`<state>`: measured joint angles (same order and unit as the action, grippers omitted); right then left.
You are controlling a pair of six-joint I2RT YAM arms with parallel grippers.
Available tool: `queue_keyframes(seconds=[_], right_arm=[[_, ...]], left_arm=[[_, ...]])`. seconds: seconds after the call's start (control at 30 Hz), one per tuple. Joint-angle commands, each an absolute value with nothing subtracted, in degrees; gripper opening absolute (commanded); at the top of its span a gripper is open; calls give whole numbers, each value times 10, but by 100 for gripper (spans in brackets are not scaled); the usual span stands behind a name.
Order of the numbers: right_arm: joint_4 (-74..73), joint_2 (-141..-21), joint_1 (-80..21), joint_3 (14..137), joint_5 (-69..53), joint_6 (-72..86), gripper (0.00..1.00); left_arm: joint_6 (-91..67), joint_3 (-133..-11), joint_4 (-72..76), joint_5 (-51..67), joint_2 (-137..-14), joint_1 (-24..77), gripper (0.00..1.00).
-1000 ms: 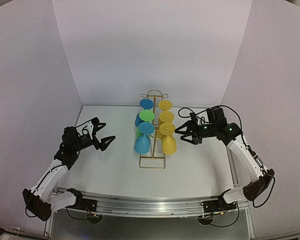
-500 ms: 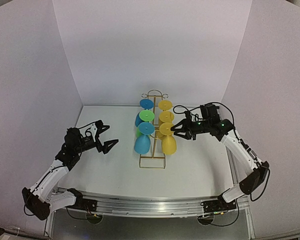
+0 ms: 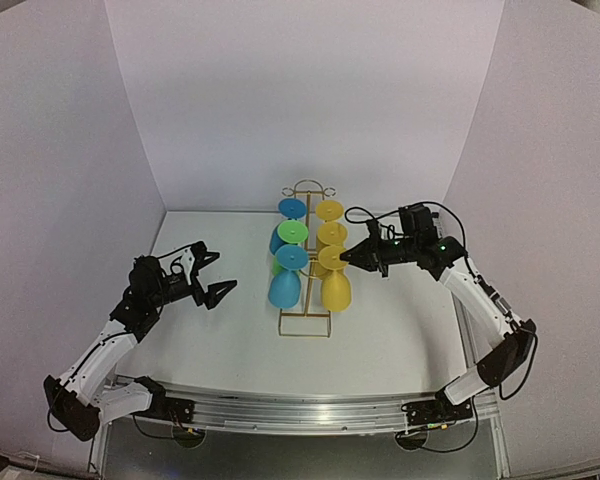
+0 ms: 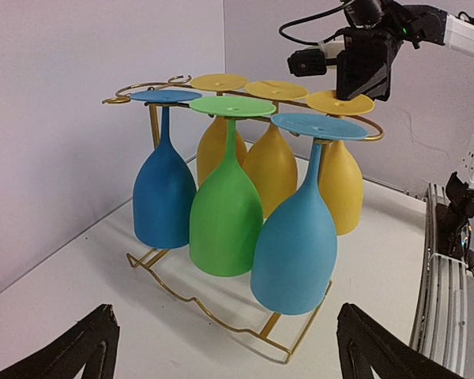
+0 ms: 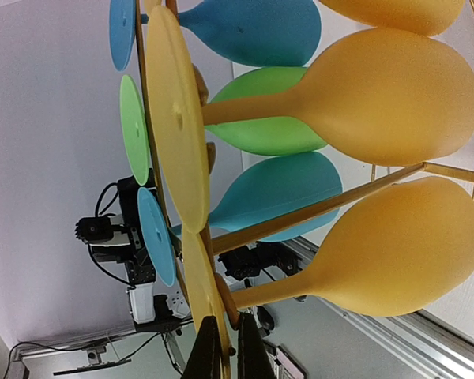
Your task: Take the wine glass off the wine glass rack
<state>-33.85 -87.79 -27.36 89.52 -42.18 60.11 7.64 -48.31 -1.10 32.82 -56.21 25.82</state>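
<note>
Black fingertips of the left gripper (image 3: pixel 216 273) stand spread wide with nothing between them, low over the white table (image 3: pixel 400 345) and well to the left of the wine glass rack (image 5: pixel 324 204). In the left wrist view only their tips show, cut off at the bottom edge. Beyond them the rack stands upright on the middle of the table, with six glasses hanging bowl-down from its top rails in two rows. On the left row a light blue glass (image 4: pixel 294 245) hangs nearest, then a green glass (image 4: pixel 225 221) and a dark blue glass (image 4: pixel 164 197). In that view these three hide much of the yellow row behind them. The wine glass (image 3: pixel 336 288) is the nearest yellow one, on the right row at the front end of the rack, its round foot resting on the rails. The right gripper (image 5: pixel 224 355) reaches in from the right at the height of that foot, its fingers drawn close with the foot's thin edge pinched between them. The right wrist view cuts the fingers off at the bottom edge, so the contact shows only as a narrow strip. The two farther yellow glasses (image 4: pixel 272 166) hang behind, partly covered from above by their own feet. The rack's far scrolls show clearly against the white panels (image 3: pixel 300 100).
</note>
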Motion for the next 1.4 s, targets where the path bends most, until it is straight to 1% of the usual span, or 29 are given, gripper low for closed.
queue_keyframes(seconds=[0.0,0.5,0.8,1.07,1.37], right_arm=[[-330,-872,-275,907,-422,601,0],[-330,-857,-275,913,-390,607,0],[-330,-841,-274,893,-378,610,0],[-330,-844,-274,894,-390,613,13],[-333,-828,-274,882,-383,617,13]], left_arm=[[84,-501,-15,328,-554,260,96],[83,-498,-17,333,-551,260,96],[83,-499,-17,339,-553,260,96],[80,-496,-16,340,-551,261,96],[75,-494,-17,341,-549,260,96]])
